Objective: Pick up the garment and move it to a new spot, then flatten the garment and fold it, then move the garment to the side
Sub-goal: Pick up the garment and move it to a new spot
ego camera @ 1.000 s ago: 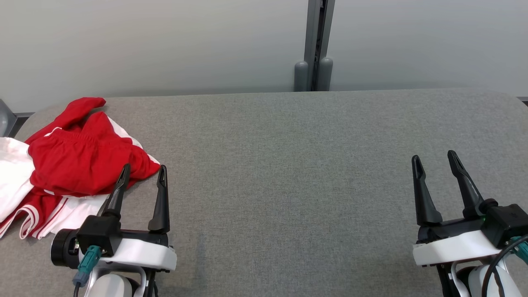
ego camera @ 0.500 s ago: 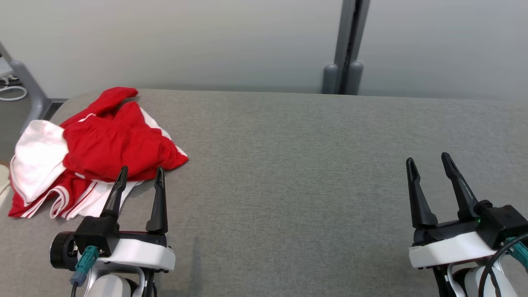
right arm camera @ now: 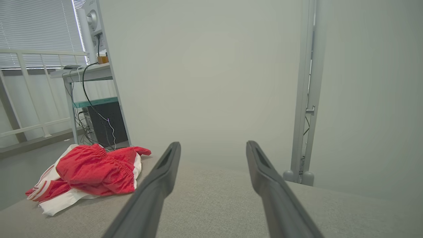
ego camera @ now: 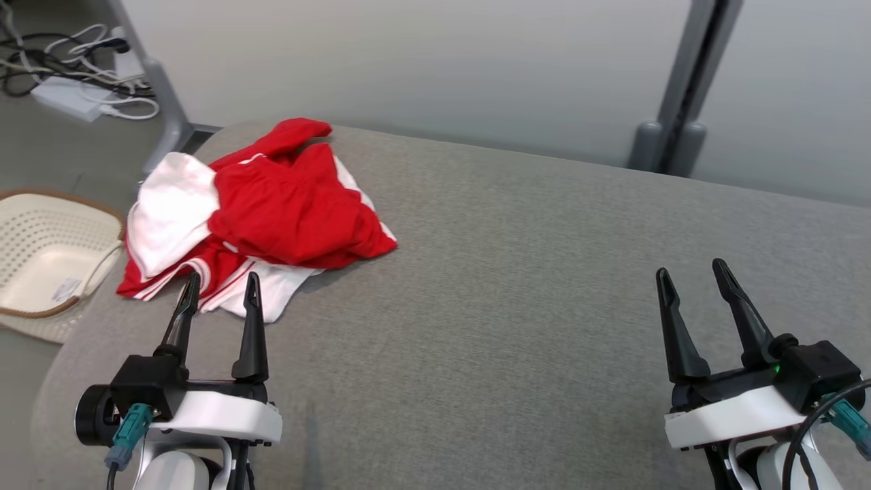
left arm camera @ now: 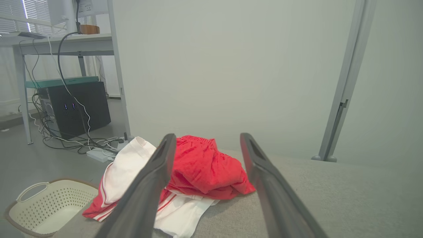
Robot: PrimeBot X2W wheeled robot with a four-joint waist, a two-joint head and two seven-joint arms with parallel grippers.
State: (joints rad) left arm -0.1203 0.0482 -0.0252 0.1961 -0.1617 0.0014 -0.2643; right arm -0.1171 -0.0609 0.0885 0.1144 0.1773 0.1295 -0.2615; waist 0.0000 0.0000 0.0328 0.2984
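Head view, basket (ego camera: 64,221) near garment (ego camera: 286,211), perhaps adapter (ego camera: 64,96)

A cream perforated basket (ego camera: 47,228) sits on the floor (ego camera: 41,150) left of the grey table (ego camera: 510,306); cables (ego camera: 75,64) lie beyond.

Red-and-white striped garment (ego camera: 272,211), grey table (ego camera: 517,286)

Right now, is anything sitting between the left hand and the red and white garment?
Nothing visible does. The left hand is open, and the red and white garment lies crumpled straight ahead of it on the grey table, with bare tabletop between them.
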